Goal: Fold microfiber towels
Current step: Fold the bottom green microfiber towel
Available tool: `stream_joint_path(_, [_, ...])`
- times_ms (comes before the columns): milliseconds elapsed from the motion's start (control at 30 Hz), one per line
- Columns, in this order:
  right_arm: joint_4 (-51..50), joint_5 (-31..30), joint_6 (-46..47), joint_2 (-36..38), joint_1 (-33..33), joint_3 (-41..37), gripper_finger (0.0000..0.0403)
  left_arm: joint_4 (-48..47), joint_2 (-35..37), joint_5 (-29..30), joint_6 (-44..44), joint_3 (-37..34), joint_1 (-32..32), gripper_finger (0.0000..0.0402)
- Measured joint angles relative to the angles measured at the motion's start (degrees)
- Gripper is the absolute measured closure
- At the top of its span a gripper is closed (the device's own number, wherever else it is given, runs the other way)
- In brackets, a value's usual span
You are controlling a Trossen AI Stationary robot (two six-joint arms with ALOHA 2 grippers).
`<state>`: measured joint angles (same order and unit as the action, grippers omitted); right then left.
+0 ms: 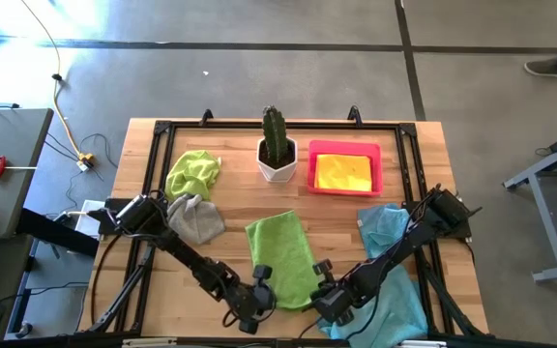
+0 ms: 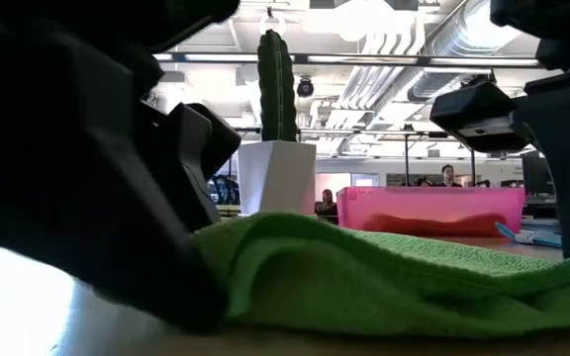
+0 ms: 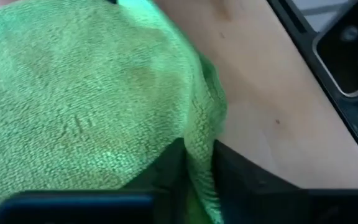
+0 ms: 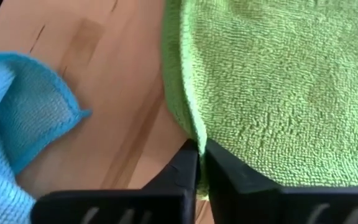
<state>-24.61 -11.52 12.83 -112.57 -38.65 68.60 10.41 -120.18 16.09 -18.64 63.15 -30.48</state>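
Note:
A lime green microfiber towel point(image 1: 280, 259) lies spread on the wooden table, near the front edge; the low view shows it as a low green mound point(image 2: 384, 277). My left gripper point(image 1: 264, 282) is shut on its near left corner and my right gripper point(image 1: 321, 277) on its near right corner. Other towels rest on the table: a crumpled lime green one point(image 1: 193, 172), a grey one point(image 1: 197, 218) and light blue ones point(image 1: 392, 266). A yellow one point(image 1: 343, 172) lies in the pink tray point(image 1: 311, 166). My left gripper pinches the green towel's hemmed edge point(image 3: 199, 134) at the near left corner between its two fingers, slanting down from the near left. The edge bunches up between the fingers point(image 3: 166, 168); the towel's body stays on the table. My right gripper pinches the green towel's hemmed edge point(image 4: 190, 127) at the near right corner between its two fingers point(image 4: 229, 171), coming steeply from above. One layer or several, I cannot tell. The towel's body lies flat on the table.
A cactus in a white pot point(image 1: 277, 155) stands at the far middle, just beyond the green towel. A blue towel corner point(image 4: 36, 99) lies close beside my right gripper. Bare wood shows between the green towel and the grey one.

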Motion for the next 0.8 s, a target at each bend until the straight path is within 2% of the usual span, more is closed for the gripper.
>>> stream_joint_path(67, [0.17,-0.06,0.81,0.0,0.0,-0.02,0.0397,-0.17,-0.07,0.05,-1.45,0.62,-0.31,0.0378])
stream_joint_path(133, [0.7,-0.07,1.3,0.0,0.03,-0.07,0.0397,-0.64,-0.02,-0.04,-1.83,1.48,-0.85,0.0394])
stream_joint_path(433, [1.53,1.1,2.33,2.68,2.68,2.26,0.0402,-6.81,3.76,-2.13,-3.61,6.83,-3.55,0.0398])
stream_joint_path(700, [0.29,13.12,5.15,3.93,7.58,6.57,0.0402,-21.25,7.69,2.38,-13.81,8.28,-4.57,0.0396])
stream_joint_path(800, [0.08,13.28,1.96,3.93,8.82,7.72,0.0402,-26.9,8.59,3.46,-17.8,8.1,-5.07,0.0397])
